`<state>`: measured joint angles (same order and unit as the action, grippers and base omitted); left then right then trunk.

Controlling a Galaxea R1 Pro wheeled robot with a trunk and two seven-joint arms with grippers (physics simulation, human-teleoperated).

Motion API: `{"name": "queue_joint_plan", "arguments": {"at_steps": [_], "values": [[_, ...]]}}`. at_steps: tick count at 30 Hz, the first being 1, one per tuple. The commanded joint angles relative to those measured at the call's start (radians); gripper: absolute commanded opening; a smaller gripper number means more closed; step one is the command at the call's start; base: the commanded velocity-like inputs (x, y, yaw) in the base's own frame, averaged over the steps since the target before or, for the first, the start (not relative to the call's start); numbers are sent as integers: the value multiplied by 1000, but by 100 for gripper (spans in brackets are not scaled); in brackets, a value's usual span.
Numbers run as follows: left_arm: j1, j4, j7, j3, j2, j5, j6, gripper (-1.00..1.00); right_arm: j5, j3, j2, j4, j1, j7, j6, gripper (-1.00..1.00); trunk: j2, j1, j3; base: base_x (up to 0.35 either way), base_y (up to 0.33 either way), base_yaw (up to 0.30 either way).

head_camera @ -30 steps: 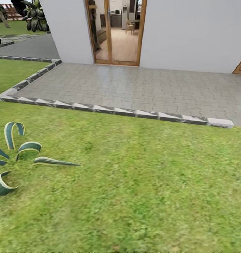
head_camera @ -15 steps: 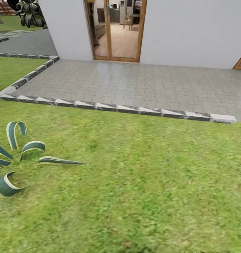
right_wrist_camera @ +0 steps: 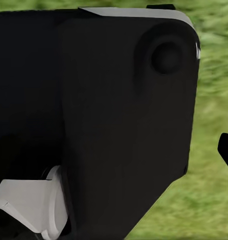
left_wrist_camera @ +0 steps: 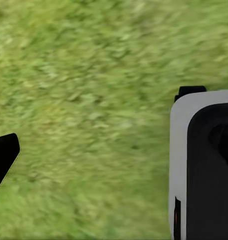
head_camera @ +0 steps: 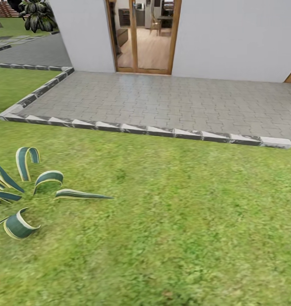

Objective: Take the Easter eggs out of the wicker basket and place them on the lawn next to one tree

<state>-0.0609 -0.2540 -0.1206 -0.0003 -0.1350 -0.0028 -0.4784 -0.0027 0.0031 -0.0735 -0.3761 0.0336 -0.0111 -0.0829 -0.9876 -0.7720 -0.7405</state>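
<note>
No eggs, wicker basket or grey-trunked tree are in view. The head view looks over mottled green lawn (head_camera: pixel 170 212) toward the white house (head_camera: pixel 234 38). In the left wrist view, one black fingertip (left_wrist_camera: pixel 4 157) of my left gripper (left_wrist_camera: pixel 94 160) sits at the frame's edge over blurred grass, with nothing between the fingers. In the right wrist view, my right gripper (right_wrist_camera: pixel 143 150) shows one black fingertip (right_wrist_camera: pixel 226 150) at the edge, and a dark part of the robot's body (right_wrist_camera: pixel 94 115) blocks most of the grass.
A grey paved patio (head_camera: pixel 162 102) with a pale stone kerb (head_camera: pixel 162 131) borders the lawn ahead. A closed wood-framed glass door (head_camera: pixel 143 36) leads indoors. A striped spiky plant (head_camera: pixel 22 191) stands at the left. A dark-leaved plant (head_camera: pixel 35 17) is at the far left.
The whole head view has shifted: patio, door and spiky plant sit slightly further right, so the camera has moved. Nothing in the garden itself has moved.
</note>
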Motion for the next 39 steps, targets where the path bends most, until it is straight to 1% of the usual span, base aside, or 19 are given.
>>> {"name": "queue_joint_plan", "arguments": {"at_steps": [1, 10, 13, 15, 21, 24, 37, 38, 39], "values": [[-1, 1, -2, 0, 0, 0, -3, 100, 0, 1, 0, 0, 0, -1, -3, 100, 0, 0, -1, 0, 293, 0], [-1, 1, -2, 0, 0, 6, -2, 100, -1, 0, 0, -1, 0, -1, -4, 100, 0, 0, -1, 0, 293, 0], [-1, 1, -2, 0, 0, 7, -2, 100, -2, -3, 4, -4, 2, -1, -5, 100, 0, 0, -1, 0, 293, 0], [-2, 1, -2, 0, 0, 7, -2, 100, -2, -4, 6, -12, 13, -1, -4, 100, 0, 0, -1, 0, 293, 0], [-2, 1, -2, 0, -1, 8, -2, 100, 0, -4, 2, -54, 66, -2, -2, 100, 0, 0, -1, -21, 293, 0], [-2, 1, -2, 0, -1, 8, -2, 100, 0, -5, 2, -56, 73, -2, -2, 100, 0, 0, -1, -31, 268, 0], [-2, -9, -5, 2, -4, 10, -6, 100, -1, 0, 0, -52, 79, -2, -1, 100, 0, 0, -1, -4, 124, 0], [-3, -10, -5, 3, -6, 11, -7, 100, -1, 0, 0, -52, 78, -2, -1, 100, 0, 0, -1, 0, 72, 0], [-3, -10, -6, 3, -13, 11, -9, 100, -2, 0, 1, -52, 78, -1, -1, 100, 0, 0, -1, 0, 46, 0]]}}
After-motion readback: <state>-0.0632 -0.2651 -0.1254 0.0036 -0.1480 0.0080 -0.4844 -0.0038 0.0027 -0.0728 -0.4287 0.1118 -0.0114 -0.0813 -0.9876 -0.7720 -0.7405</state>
